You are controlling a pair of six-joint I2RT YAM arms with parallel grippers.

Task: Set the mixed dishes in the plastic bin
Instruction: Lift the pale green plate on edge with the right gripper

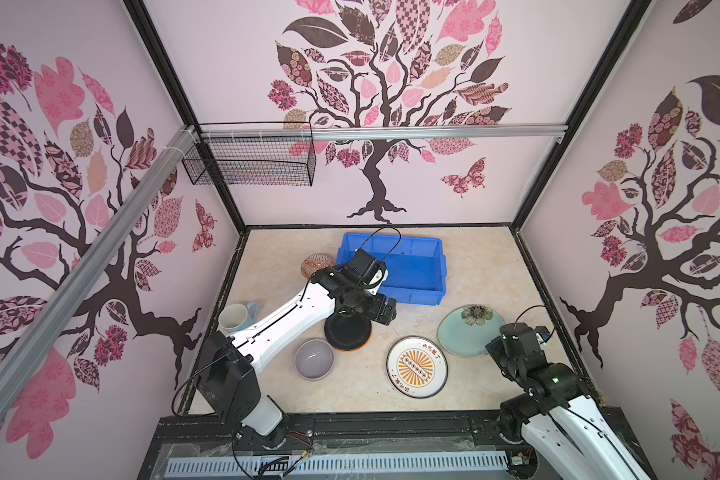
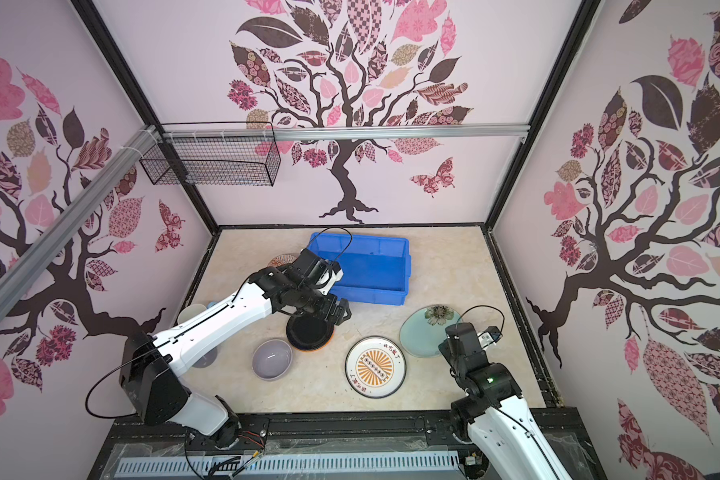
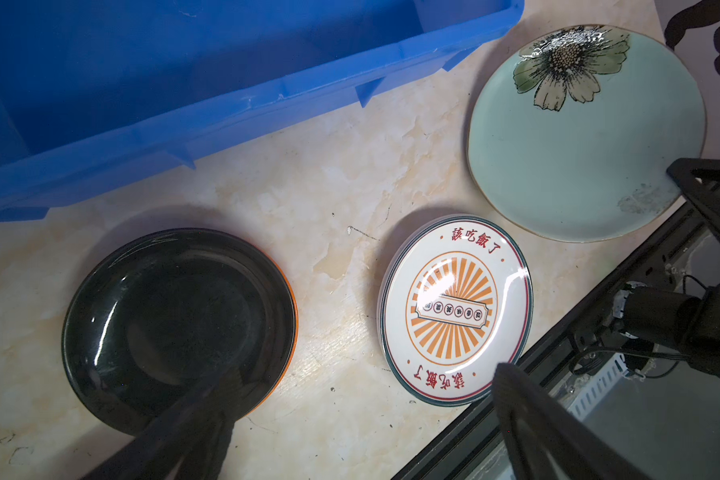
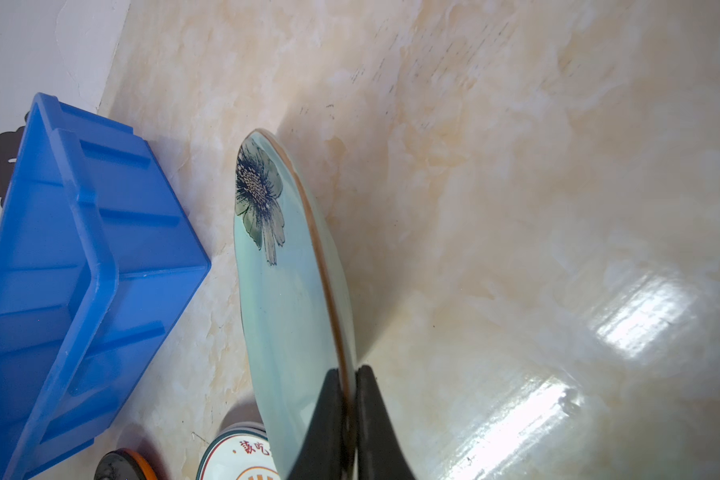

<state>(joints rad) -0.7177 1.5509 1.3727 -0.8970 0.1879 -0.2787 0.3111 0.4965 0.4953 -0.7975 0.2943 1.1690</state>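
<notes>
Gripping pale green plate (image 4: 283, 291) rim in our right hand (image 4: 348, 376), fingers clamped on edge; our left hand (image 1: 382, 312) spread wide, empty, by black plate (image 1: 346, 330), near blue bin (image 1: 412, 297).

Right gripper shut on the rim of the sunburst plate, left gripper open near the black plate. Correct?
One thing is off: the right gripper is shut on the rim of the pale green plate, not the sunburst plate. The right wrist view shows it. The left gripper is open near the black plate, as you said.
</notes>
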